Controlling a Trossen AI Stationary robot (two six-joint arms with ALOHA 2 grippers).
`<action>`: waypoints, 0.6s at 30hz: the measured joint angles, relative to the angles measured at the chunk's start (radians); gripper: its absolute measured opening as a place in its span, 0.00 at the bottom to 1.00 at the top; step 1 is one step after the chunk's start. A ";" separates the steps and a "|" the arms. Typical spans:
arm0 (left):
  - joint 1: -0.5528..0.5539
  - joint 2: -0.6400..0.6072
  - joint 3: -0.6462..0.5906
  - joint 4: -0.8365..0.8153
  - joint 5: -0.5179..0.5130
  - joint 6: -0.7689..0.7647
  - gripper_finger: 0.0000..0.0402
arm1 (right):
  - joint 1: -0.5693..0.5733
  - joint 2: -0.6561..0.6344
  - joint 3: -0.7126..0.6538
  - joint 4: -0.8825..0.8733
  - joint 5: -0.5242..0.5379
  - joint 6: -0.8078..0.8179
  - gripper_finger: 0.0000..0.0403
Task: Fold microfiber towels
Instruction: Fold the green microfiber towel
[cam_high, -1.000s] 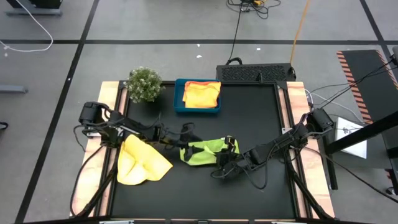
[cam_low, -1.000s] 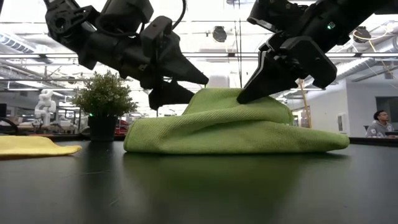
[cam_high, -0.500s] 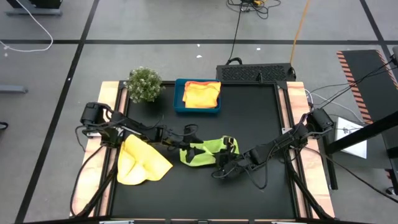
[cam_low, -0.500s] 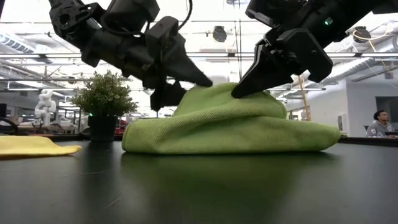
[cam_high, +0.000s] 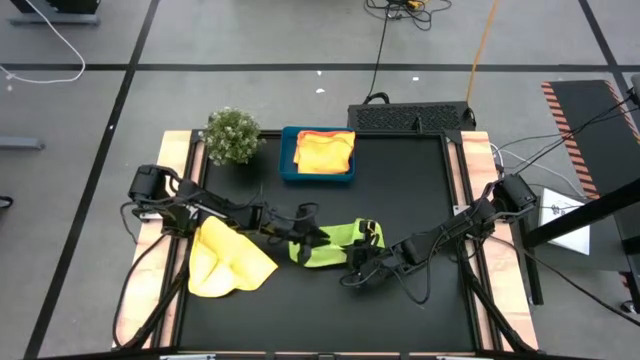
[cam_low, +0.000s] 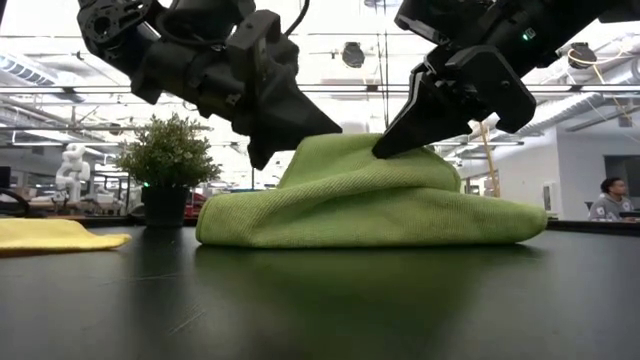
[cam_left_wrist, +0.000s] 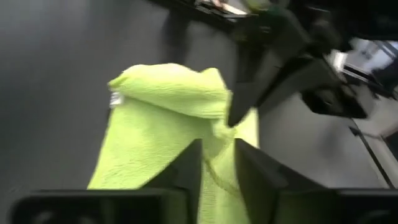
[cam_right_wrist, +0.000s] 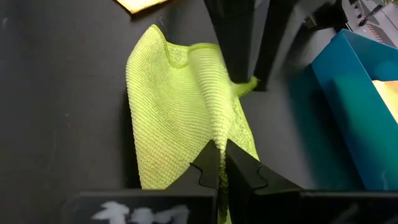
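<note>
A lime green microfiber towel (cam_high: 338, 246) lies bunched at the table's middle, its bottom on the table and its top drawn up in a hump (cam_low: 360, 165). My left gripper (cam_left_wrist: 217, 148) is shut on the hump's left end, and my right gripper (cam_right_wrist: 219, 148) is shut on its right end. A yellow towel (cam_high: 226, 260) lies crumpled near the left edge. More yellow and orange towels (cam_high: 324, 152) lie in the blue tray (cam_high: 288, 160) at the back. My left gripper pinches a raised fold of the green towel (cam_left_wrist: 214, 134) between its two fingers, slanting down from the table's left. How many layers, I cannot tell. The towel's lower part stays on the table. My right gripper pinches the towel's raised ridge (cam_right_wrist: 216, 127) between its two fingers, slanting down from the table's right. The ridge stands up from the towel, and the rest (cam_low: 370, 220) lies on the table.
A small bushy plant (cam_high: 232, 135) stands at the far left corner beside the tray. Bare black tabletop (cam_high: 410, 190) lies right of the tray and along the near edge. A person (cam_low: 606, 200) sits in the room beyond the table.
My left gripper has moved toward the table's right onto the green towel's hump and shut on its raised fold. The hump stands a little taller than a second ago. The towel's base has stayed on the table.
</note>
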 joint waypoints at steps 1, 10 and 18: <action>-0.001 0.000 0.000 0.004 0.013 0.018 0.17 | 0.000 0.000 0.000 0.000 0.000 0.000 0.00; -0.008 0.000 0.000 0.010 0.053 0.070 0.01 | 0.000 0.000 0.000 0.000 0.001 0.001 0.02; -0.013 0.000 0.000 0.060 0.086 0.133 0.10 | 0.000 0.000 0.000 -0.002 0.000 0.012 0.02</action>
